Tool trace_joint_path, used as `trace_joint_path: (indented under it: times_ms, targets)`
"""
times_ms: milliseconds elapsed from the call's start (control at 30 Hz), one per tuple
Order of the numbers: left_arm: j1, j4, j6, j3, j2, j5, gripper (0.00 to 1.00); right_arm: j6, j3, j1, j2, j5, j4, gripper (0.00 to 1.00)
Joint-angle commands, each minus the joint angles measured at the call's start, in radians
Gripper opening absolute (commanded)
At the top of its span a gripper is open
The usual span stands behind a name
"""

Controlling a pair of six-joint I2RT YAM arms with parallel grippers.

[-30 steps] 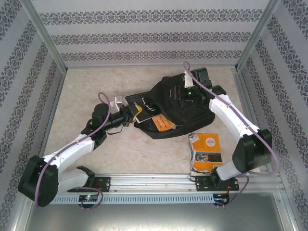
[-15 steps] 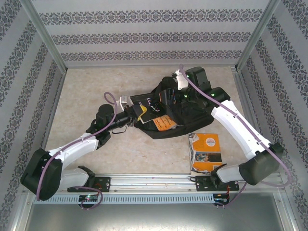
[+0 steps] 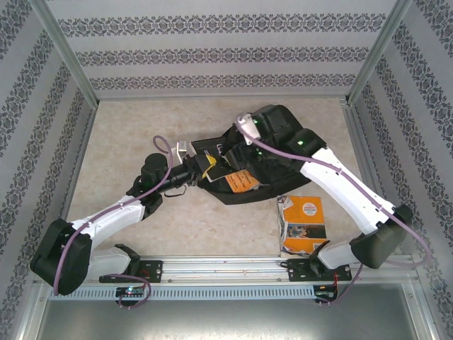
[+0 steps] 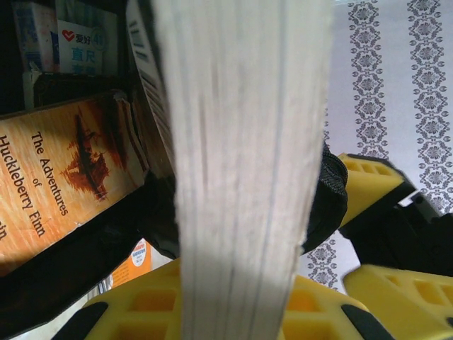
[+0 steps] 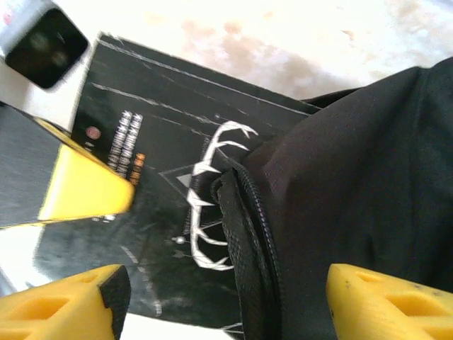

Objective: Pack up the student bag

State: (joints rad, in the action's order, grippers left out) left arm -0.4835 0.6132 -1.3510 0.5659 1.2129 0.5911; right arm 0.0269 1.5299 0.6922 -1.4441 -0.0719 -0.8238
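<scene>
Bag [image 3: 272, 170]: black, lying flat mid-tabletop [image 3: 141, 127], mouth facing left.
Huckleberry Finn [image 4: 64, 177]: lies in the mouth, partly inside.
Black book [image 4: 241, 163]: at the mouth, partly entered, clamped in the left hand [image 3: 205, 168].
Right hand [image 5: 226, 283]: fingers apart, astride the zip rim, gripping nothing.
Orange book [image 3: 303, 223]: loose near the front edge, not yet packed.
Risks: the black book's corner may catch the slack rim and shove the bag along. The rim is unheld, so the mouth may fold shut. Huckleberry Finn may be pushed out.
</scene>
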Motion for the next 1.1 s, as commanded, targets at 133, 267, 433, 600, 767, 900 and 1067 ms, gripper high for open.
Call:
trace_joint_path:
  times_ms: [133, 267, 433, 600, 767, 900, 1067]
  targets:
    - [-0.021, 0.044, 0.101, 0.0, -0.094, 0.02, 0.0, -0.223, 0.15, 0.151, -0.143, 0.523, -0.174, 0.72]
    - [-0.021, 0.019, 0.119, -0.003, -0.107, 0.021, 0.0, -0.289, 0.199, 0.207, -0.239, 0.705, -0.204, 0.7]
    - [-0.021, -0.049, 0.151, -0.005, -0.128, 0.016, 0.0, -0.29, 0.247, 0.229, -0.291, 0.781, -0.194, 0.52]
    - [-0.021, -0.157, 0.217, 0.005, -0.167, 0.001, 0.0, -0.301, 0.276, 0.239, -0.305, 0.771, -0.202, 0.11]
    - [-0.02, -0.334, 0.306, 0.022, -0.231, -0.053, 0.0, -0.182, 0.333, 0.179, -0.274, 0.624, -0.241, 0.0]
    - [-0.02, -0.319, 0.302, -0.011, -0.221, -0.052, 0.0, -0.043, 0.353, 0.085, -0.193, 0.411, -0.217, 0.0]
    - [-0.023, -0.16, 0.266, -0.065, -0.146, -0.041, 0.0, 0.042, 0.333, 0.015, -0.14, 0.214, -0.184, 0.0]
